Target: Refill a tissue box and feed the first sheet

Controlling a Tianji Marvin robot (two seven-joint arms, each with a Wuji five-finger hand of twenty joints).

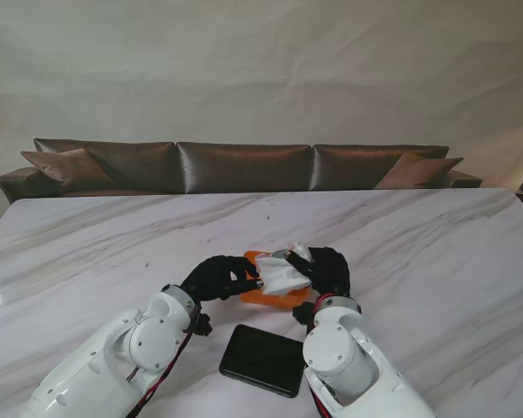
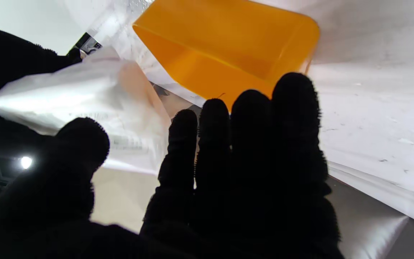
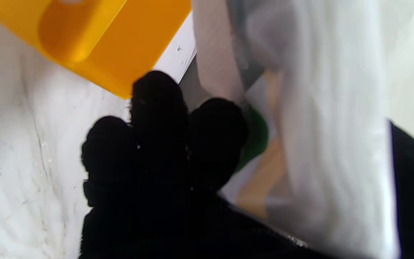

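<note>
Over the orange box (image 1: 263, 292), both hands' fingers (image 1: 244, 277) clamp the tissue pack (image 1: 281, 273); right-wrist view shows green print.

Both hands — left hand (image 1: 216, 277), right hand (image 1: 329, 270) — curled inward

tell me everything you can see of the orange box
The orange box is a shallow rectangular tray with rounded corners, smooth and plastic-looking, open on top and, in the left wrist view, empty inside. It sits flat on the marble table, just beyond a black lid. A white tissue pack, held by the left hand and right hand, covers much of it from the stand's view. Whether either hand touches the box cannot be told.
</note>
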